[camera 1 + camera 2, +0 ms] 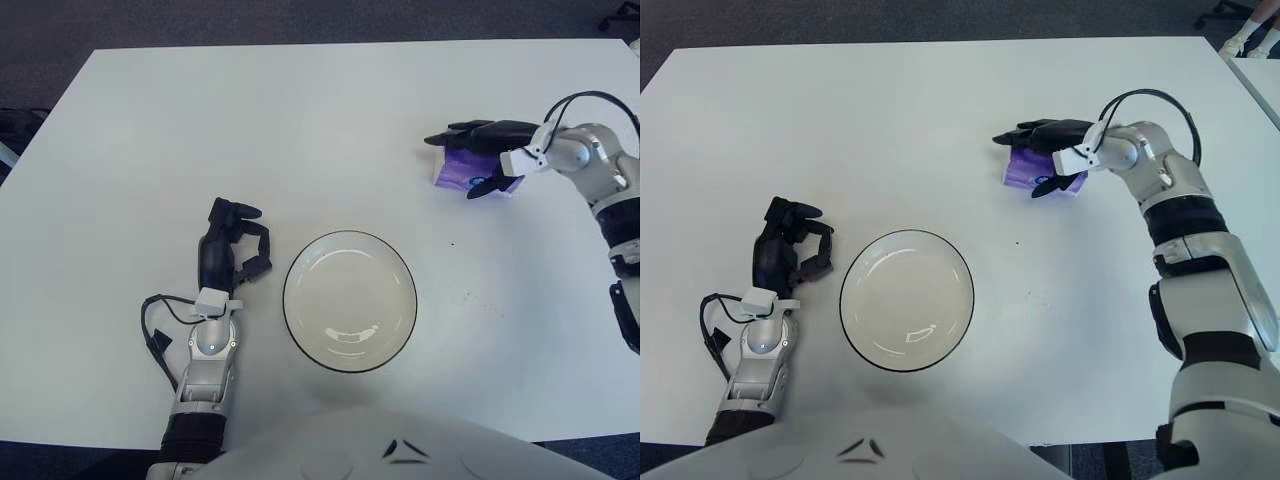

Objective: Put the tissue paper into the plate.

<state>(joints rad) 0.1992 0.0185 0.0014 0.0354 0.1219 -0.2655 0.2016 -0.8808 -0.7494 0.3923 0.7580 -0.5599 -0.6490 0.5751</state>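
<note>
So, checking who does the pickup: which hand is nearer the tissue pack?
Right. The right hand is over the tissue pack, fingers still open; the left hand shows far off, left of the plate.

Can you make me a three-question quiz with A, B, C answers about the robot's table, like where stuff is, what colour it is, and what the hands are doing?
1. Where is the purple plastic tissue pack?
A. inside the plate
B. on the white table, beyond the plate on the robot's right
C. under the left hand

2. What colour is the rim of the round white plate?
A. dark
B. red
C. yellow

3. What is the black right hand doing?
A. holding the plate
B. lowering over the tissue pack, fingers above, thumb in front
C. hanging off the table edge

Answers:
1. B, the pack lies on the bare tabletop, clearly apart from the plate.
2. A, a thin dark line circles the white plate, which holds nothing.
3. B, its fingers cover the top of the pack; they have not closed on it yet. The black left hand sits idle left of the plate.
</note>
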